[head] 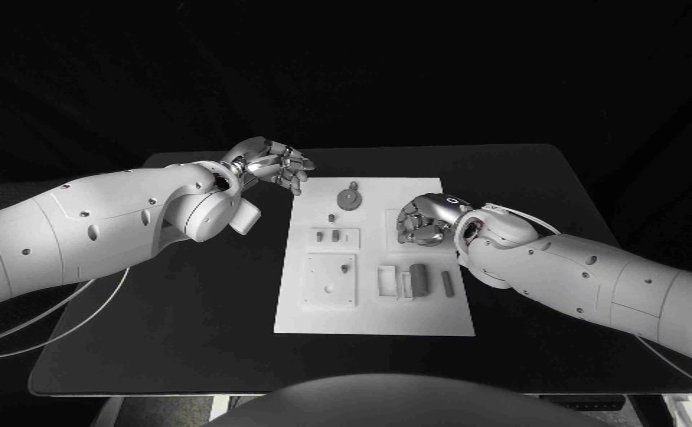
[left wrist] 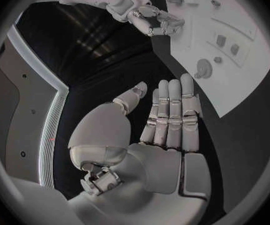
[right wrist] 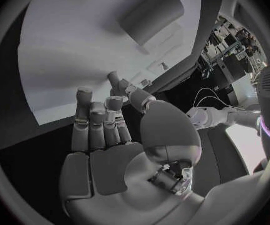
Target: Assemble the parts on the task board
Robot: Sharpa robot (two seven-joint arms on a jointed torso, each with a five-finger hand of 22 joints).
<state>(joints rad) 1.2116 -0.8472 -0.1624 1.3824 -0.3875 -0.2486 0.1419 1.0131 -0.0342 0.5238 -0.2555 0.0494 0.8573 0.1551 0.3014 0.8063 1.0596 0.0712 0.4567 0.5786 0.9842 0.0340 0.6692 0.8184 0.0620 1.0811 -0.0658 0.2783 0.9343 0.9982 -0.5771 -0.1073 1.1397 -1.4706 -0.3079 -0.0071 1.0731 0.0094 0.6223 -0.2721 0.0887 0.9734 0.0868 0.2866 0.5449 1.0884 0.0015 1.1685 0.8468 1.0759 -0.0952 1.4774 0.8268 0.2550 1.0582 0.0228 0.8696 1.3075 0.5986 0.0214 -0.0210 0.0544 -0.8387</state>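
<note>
With our right hand (head: 427, 219) hovering, fingers loosely curled, over the task board (head: 372, 322) in mid-table, and our left hand (head: 270, 163) open beside it, we have just gripped a small peg (head: 420, 278).

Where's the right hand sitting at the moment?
In the head view the right hand is over the task board's right edge, near its upper half, fingers closed on a small peg; the left hand is off the board's upper-left corner.
</note>
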